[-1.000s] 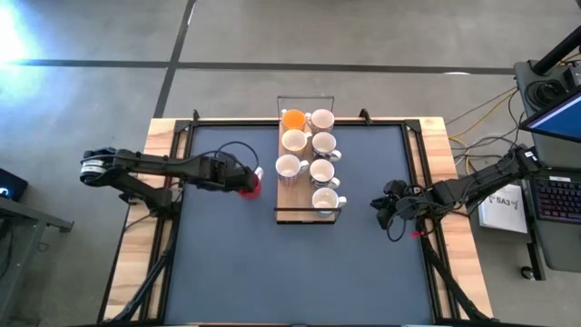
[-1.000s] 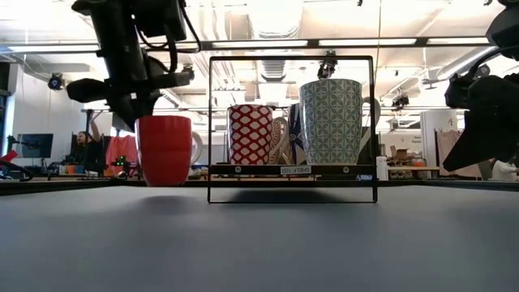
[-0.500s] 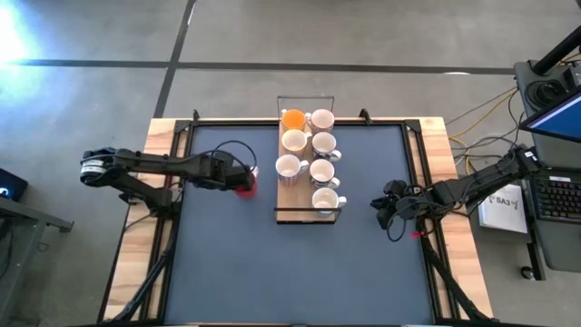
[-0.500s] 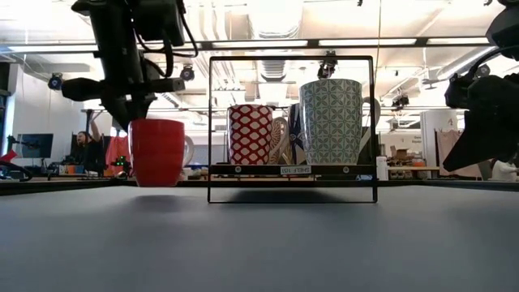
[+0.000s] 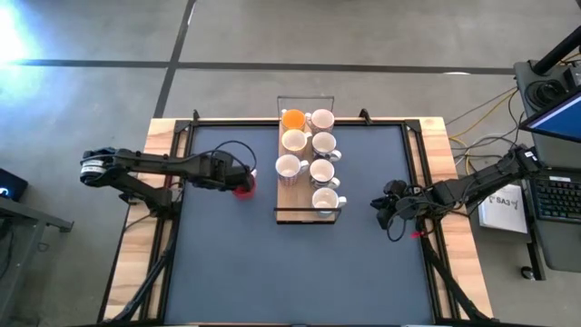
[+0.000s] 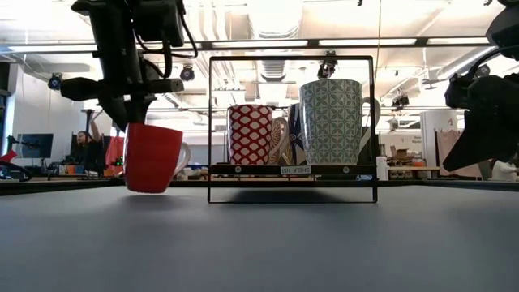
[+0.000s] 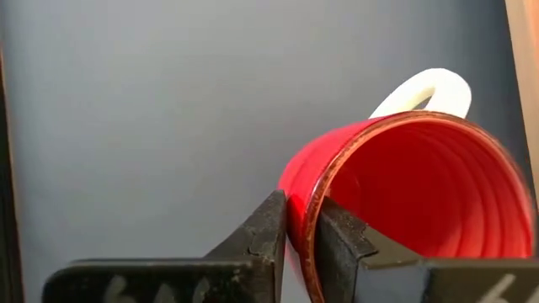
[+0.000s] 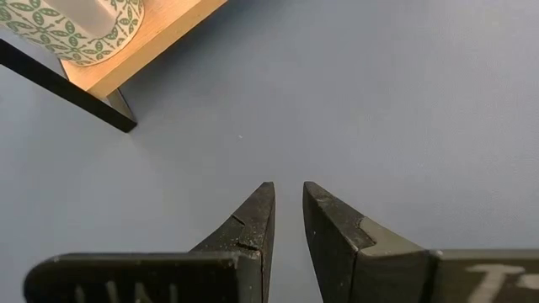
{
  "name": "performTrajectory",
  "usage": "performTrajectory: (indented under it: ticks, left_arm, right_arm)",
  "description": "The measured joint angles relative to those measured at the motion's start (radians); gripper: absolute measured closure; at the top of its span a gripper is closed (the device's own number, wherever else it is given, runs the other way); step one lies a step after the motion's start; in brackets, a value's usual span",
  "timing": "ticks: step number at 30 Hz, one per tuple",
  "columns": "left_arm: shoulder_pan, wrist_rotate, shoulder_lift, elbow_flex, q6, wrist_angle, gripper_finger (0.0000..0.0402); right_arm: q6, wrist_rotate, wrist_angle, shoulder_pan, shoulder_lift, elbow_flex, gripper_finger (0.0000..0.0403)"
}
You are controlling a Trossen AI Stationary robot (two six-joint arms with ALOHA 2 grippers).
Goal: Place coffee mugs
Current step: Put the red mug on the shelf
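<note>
Red mug [image 6: 152,157], tilted, rim pinched by the left end effector [image 7: 296,240]; right one [image 8: 288,220] slightly parted, empty.

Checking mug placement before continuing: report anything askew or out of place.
The red mug is tilted, not standing flat; the left hand pinches its rim beside the wooden board. The mugs on the board stand upright.

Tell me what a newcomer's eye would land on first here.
First the red mug, tilted and lifted off the dark table, its rim pinched by the left gripper to the left of the wooden board. Then the mugs on that board, the orange mug at its far end. The right gripper waits empty at the table's right.
</note>
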Motion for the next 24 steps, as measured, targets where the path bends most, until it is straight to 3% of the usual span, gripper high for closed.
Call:
performTrajectory:
  ticks: [9,18,24]
  left_arm:
    - [0.0,0.069,0.0,0.0,0.073,-0.016,0.0347]
    - [0.0,0.086,0.0,0.003,0.273,-0.037,0.0314]
    - [0.0,0.119,0.0,0.006,0.279,-0.076,0.0306]
  right_arm:
    - [0.0,0.0,0.0,0.0,0.0,0.0,0.0349]
    - [0.0,0.0,0.001,0.0,0.0,0.0,0.0349]
    - [0.0,0.0,0.001,0.0,0.0,0.0,0.0349]
